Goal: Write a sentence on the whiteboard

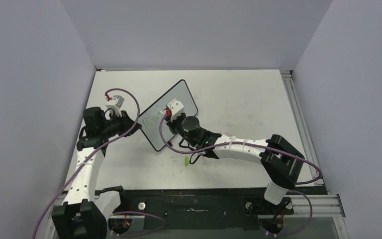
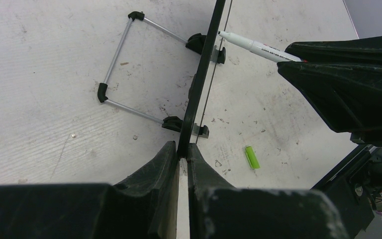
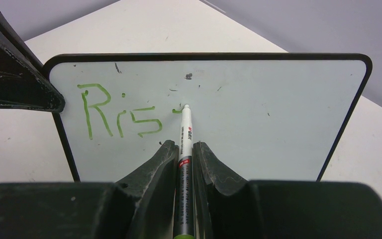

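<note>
Whiteboard [image 1: 176, 92] stands on scuffed tabletop [image 1: 238, 99] between grey walls [image 1: 194, 30].

We see a robotics lab cell: plain grey partition walls [image 1: 30, 74] box in a scuffed white tabletop [image 1: 238, 99], aluminium rails [image 1: 298, 114] along its right edge.

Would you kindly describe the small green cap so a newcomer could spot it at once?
Start with the white tabletop, then find the black-framed whiteboard standing near its middle. On the table between the board and the near edge lies the cap. It is a short bright-green stub lying loose, unlike the green lettering on the board.
</note>
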Robot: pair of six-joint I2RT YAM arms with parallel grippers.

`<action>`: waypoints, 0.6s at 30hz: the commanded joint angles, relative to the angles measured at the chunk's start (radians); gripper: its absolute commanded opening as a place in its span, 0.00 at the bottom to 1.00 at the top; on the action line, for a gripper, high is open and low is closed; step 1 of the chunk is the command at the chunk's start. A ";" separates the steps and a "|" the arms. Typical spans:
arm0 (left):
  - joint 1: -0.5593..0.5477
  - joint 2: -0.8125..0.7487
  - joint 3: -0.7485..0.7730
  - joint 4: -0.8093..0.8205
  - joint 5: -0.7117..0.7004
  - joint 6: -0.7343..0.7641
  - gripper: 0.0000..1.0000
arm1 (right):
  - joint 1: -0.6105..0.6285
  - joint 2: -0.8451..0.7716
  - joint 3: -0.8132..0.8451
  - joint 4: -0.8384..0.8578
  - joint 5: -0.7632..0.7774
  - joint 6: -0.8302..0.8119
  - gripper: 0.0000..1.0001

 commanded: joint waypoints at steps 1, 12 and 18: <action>0.002 -0.014 0.047 0.030 0.019 -0.004 0.00 | 0.003 -0.007 0.041 0.058 -0.005 -0.004 0.05; 0.002 -0.015 0.047 0.030 0.022 -0.004 0.00 | 0.024 -0.009 0.038 0.065 -0.005 -0.023 0.05; 0.003 -0.015 0.046 0.030 0.022 -0.004 0.00 | 0.030 -0.013 0.037 0.068 -0.005 -0.028 0.05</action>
